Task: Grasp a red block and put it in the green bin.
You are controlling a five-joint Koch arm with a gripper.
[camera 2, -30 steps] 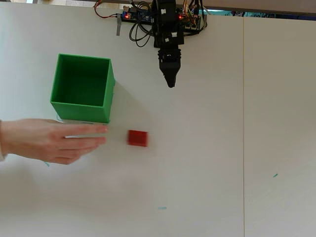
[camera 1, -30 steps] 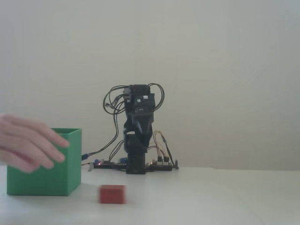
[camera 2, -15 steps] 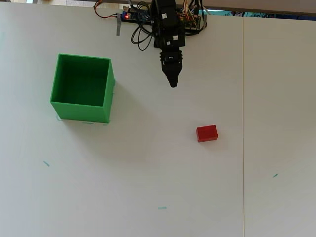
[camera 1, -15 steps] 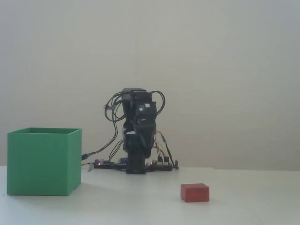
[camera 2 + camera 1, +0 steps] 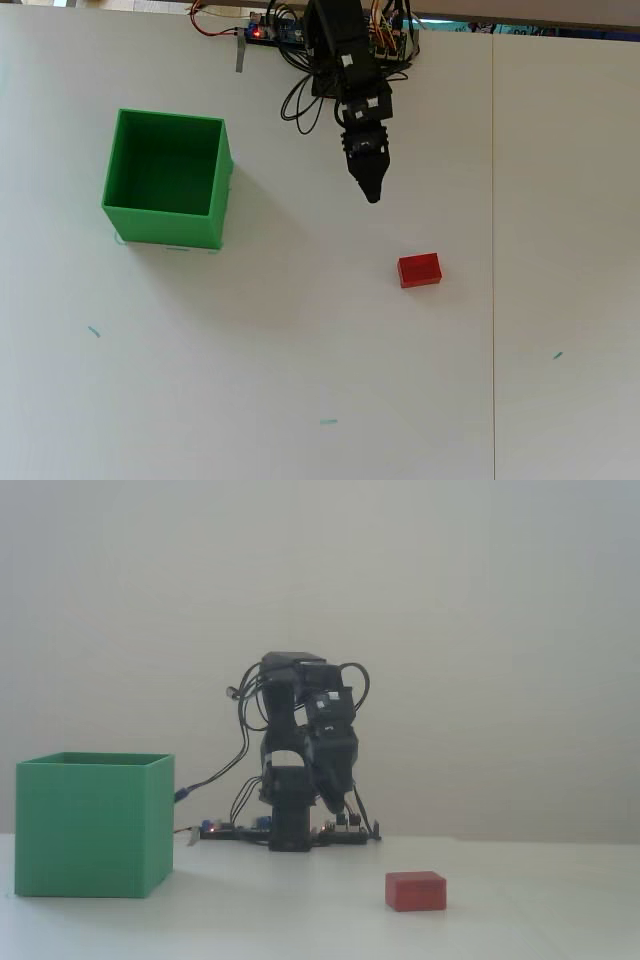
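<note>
The red block (image 5: 419, 270) lies flat on the white table, to the right of centre in the overhead view; it also shows in the fixed view (image 5: 416, 891) near the front. The green bin (image 5: 165, 215) stands open-topped at the left and looks empty; in the fixed view (image 5: 90, 825) it stands at the left. My gripper (image 5: 372, 193) hangs above the table with its jaws together, pointing toward the block and clearly short of it, holding nothing. In the fixed view the gripper (image 5: 335, 805) points down in front of the arm's base.
A circuit board with red and black wires (image 5: 262, 30) lies at the arm's base at the table's far edge. A seam (image 5: 492, 250) runs across the table right of the block. Small teal marks (image 5: 328, 422) dot the front area.
</note>
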